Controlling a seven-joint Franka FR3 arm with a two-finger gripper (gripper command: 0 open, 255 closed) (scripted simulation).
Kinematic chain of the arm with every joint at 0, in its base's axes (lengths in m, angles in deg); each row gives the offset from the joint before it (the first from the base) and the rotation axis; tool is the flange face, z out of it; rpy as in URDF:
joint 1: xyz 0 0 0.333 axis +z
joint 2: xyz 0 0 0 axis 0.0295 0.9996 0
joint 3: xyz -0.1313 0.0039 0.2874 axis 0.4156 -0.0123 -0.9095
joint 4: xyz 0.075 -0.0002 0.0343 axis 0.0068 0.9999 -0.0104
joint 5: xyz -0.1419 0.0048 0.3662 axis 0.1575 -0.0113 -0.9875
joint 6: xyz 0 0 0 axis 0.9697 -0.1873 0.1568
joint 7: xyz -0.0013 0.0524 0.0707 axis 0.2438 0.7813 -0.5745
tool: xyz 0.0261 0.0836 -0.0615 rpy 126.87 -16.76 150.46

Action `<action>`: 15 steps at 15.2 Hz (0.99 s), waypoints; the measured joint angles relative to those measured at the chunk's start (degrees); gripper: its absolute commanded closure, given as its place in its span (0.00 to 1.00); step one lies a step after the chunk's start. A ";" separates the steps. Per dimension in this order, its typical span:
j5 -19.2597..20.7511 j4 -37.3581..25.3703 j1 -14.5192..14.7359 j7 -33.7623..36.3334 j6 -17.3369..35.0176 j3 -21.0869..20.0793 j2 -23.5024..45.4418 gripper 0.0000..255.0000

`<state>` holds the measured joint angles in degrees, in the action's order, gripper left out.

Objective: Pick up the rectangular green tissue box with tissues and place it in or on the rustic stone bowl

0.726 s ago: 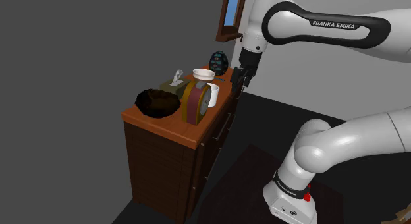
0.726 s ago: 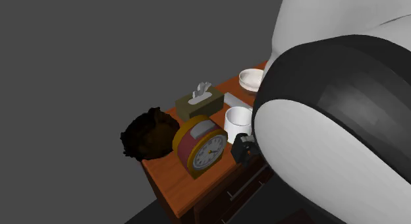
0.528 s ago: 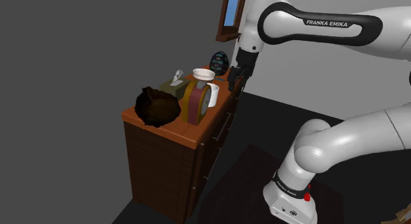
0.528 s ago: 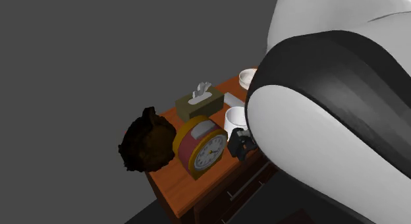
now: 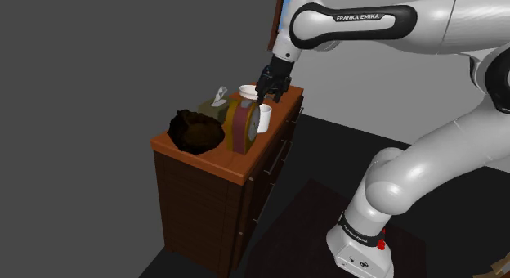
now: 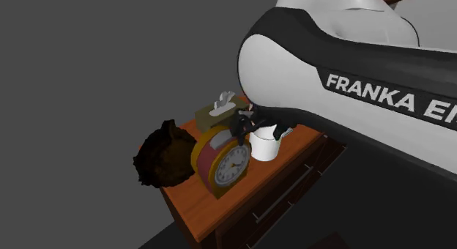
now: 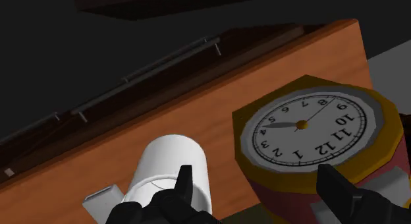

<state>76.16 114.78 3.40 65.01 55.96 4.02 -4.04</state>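
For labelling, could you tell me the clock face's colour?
The round clock's face is white; wrist view.

— Any writing up there?
— White capitals, FRANKA EMIKA, on a dark stretch of the arm. In the second exterior view the edge cuts it to FRANKA E.
— Numbers anywhere?
— On the alarm clock: black numerals 1 to 12 round its dial.

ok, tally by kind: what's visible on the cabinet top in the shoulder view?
bowls: 2, dark bowl and white bowl
tissue box: 1
clock: 1
mug: 1
total: 5
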 measured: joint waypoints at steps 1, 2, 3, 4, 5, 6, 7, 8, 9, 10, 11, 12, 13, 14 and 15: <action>-0.93 -1.66 0.15 -0.12 1.08 0.38 1.83 0.00; -1.98 -3.18 0.43 0.03 2.67 0.51 3.79 0.00; -3.02 -4.56 0.55 -0.37 4.80 1.02 5.81 0.00; -3.95 -6.28 0.66 -0.72 6.66 1.51 8.20 0.00; -4.93 -7.69 0.84 -0.87 7.65 1.84 10.17 0.00; -5.97 -9.45 1.00 -1.19 7.49 2.28 12.34 0.00; -7.01 -11.09 1.03 -1.72 7.00 2.82 14.32 0.00; -8.16 -12.69 1.27 -1.77 7.43 2.97 16.62 0.00; -9.33 -14.73 1.24 -2.41 7.43 3.50 19.08 0.00; -10.53 -16.29 1.26 -2.84 7.74 3.83 21.03 0.00; -11.82 -18.09 1.25 -3.30 8.17 4.13 23.18 0.00; -13.09 -20.44 1.17 -3.72 8.10 4.44 25.35 0.00; -14.40 -22.75 1.06 -4.12 8.12 4.68 27.51 0.00; -15.72 -24.14 0.88 -4.67 8.43 4.91 29.07 0.00; -17.08 -26.83 0.69 -4.99 8.32 5.08 31.48 0.00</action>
<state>59.08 87.95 4.09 60.02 64.28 9.10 27.43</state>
